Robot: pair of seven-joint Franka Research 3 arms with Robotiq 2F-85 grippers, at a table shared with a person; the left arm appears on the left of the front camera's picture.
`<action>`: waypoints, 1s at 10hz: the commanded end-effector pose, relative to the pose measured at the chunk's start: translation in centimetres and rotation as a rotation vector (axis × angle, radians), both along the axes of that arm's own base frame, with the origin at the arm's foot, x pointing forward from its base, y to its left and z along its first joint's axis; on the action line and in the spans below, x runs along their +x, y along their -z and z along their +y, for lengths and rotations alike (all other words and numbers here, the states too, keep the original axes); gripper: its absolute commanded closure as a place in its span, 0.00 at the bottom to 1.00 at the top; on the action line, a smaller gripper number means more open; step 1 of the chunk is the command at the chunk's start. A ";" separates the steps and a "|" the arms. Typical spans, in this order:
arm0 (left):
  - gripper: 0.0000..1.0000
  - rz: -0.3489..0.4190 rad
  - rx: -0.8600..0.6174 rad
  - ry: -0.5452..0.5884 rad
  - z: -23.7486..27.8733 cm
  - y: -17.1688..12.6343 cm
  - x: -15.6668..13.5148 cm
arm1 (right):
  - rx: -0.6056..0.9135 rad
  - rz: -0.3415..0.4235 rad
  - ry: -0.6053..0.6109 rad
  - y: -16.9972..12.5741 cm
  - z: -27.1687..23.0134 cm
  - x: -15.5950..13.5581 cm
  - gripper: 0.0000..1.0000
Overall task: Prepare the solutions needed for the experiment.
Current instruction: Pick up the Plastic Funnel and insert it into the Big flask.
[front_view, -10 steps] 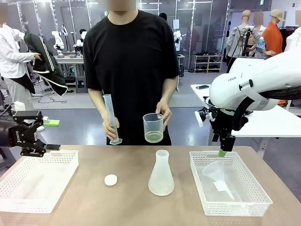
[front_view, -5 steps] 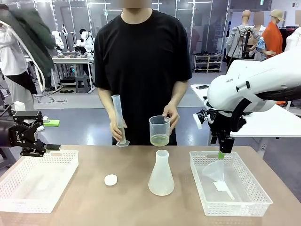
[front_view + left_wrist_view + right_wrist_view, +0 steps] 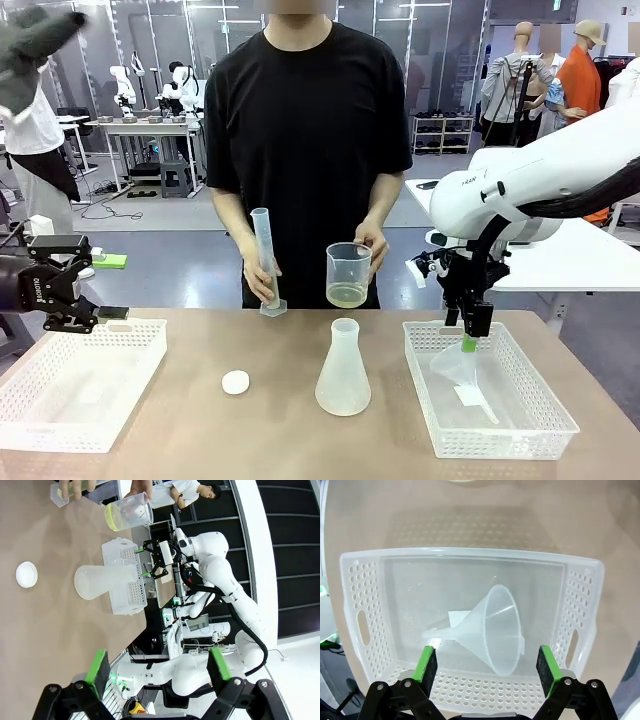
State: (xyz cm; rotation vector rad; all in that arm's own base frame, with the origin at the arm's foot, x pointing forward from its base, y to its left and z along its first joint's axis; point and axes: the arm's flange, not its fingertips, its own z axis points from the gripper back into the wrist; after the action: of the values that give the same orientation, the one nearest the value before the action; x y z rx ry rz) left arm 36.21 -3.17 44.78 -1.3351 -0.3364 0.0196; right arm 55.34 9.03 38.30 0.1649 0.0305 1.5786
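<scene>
Two white perforated plastic baskets sit on the brown worktop [image 3: 200, 430], the left basket [image 3: 135, 385] at its near left corner and the right basket [image 3: 505, 442] at its near right corner. In the right basket a clear plastic funnel [image 3: 495, 630] lies on its side. Between the baskets a frosted-clear conical flask [image 3: 343, 375] stands upright, with a small white round cap [image 3: 236, 382] lying just to its left. The right gripper [image 3: 486, 665] hangs above the funnel, pointing down, its claw spread wide with nothing between the green pads. The left gripper [image 3: 112, 288] is at the worktop's left edge, over the left basket's far corner, its claw likewise wide apart and empty. At the far edge a person in a black shirt holds a clear plastic graduated cylinder [image 3: 265, 255] in one hand [image 3: 262, 282] and a clear plastic beaker [image 3: 348, 270] in the other hand [image 3: 372, 245], raised above the worktop. The pale yellow, watery solution [image 3: 347, 294] lies in the beaker's base.
</scene>
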 end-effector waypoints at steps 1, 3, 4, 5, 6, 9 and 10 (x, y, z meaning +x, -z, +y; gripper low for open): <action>0.00 -0.006 -0.033 -0.007 -0.3 -0.2 0.0 | 0.005 0.050 -0.033 0.6 -0.5 1.5 0.00; 0.00 -0.006 -0.033 -0.007 -0.3 -0.2 0.0 | 0.018 0.075 -0.066 2.0 -0.7 2.2 0.00; 0.00 -0.006 -0.033 -0.007 -0.3 -0.2 0.0 | 0.007 0.067 -0.094 2.6 -0.7 2.8 0.00; 0.00 -0.006 -0.033 -0.007 -0.3 -0.2 0.0 | 0.001 0.081 -0.107 2.9 -0.8 3.2 0.00; 0.00 -0.006 -0.033 -0.007 -0.3 -0.2 0.0 | 0.004 0.096 -0.123 3.0 -0.6 3.5 0.00; 0.00 -0.006 -0.033 -0.007 -0.3 -0.2 0.0 | 0.009 0.173 -0.135 2.9 -0.5 4.6 0.22; 0.00 -0.006 -0.033 -0.007 -0.3 -0.2 0.0 | 0.004 0.215 -0.130 2.9 -0.4 4.9 0.29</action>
State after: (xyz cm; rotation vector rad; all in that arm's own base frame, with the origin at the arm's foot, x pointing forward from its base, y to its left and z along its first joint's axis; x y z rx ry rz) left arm 36.21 -3.16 44.78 -1.3353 -0.3364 0.0197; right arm 58.94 8.73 35.06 0.3100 0.1597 1.6663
